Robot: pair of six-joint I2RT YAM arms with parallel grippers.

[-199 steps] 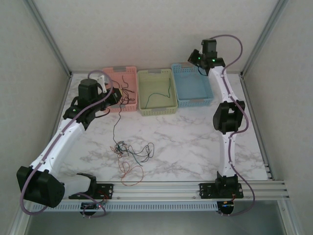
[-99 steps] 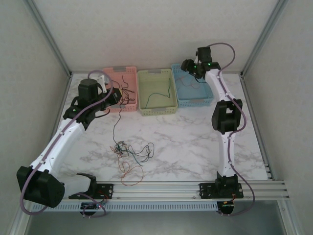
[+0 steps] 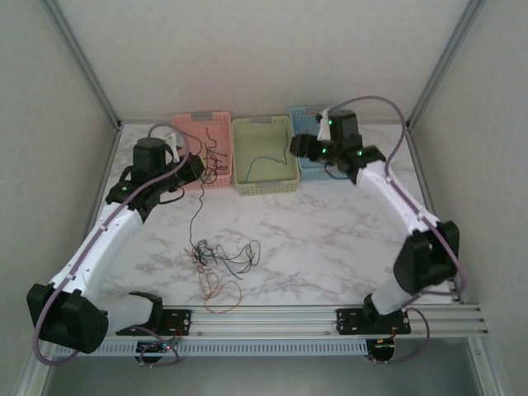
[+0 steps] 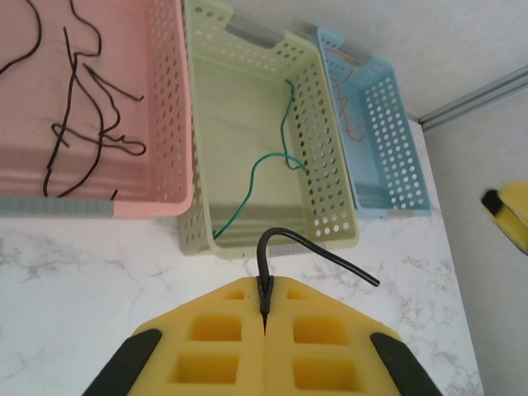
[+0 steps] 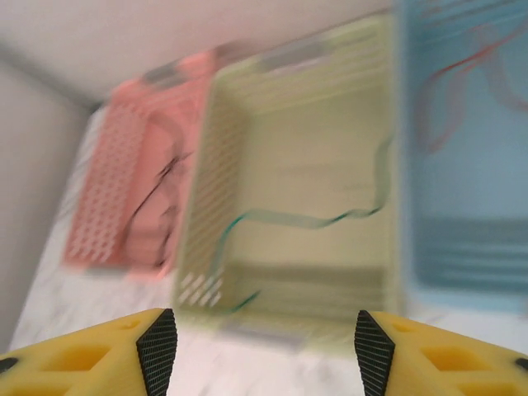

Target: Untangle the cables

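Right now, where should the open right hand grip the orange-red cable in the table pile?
Probably its near loop, which lies flat and clear of the tangle; come straight down from above, where no other wire seems to cross it.

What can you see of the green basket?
The green basket is pale plastic, rectangular, with walls full of holes and a grey strip on the far rim. It stands upright on the marble table, in the middle of a row: pink basket to its left, blue basket to its right. One green wire lies inside.
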